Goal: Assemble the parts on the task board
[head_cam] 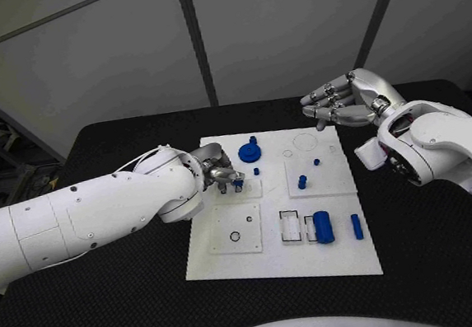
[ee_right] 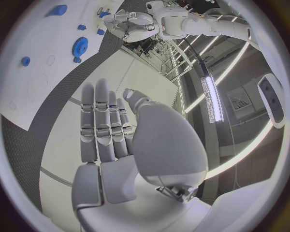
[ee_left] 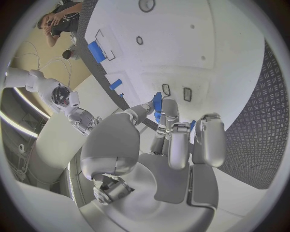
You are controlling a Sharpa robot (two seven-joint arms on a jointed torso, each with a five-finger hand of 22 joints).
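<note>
**Left hand pinching a small blue peg over the board**

Nearest the robot, a blue cylinder lies on the white task board. Mid-board, the left hand has its fingers closed on a small blue plastic peg: light, stiff, slippery, best pinched at its sides. Farther off, the right hand hovers, fingers together, holding nothing.

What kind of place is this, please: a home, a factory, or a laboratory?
Most likely a robotics laboratory or test cell. A white task board with small blue parts lies on a black table, grey partition panels stand behind it, and the ceiling has strip lights.
</note>
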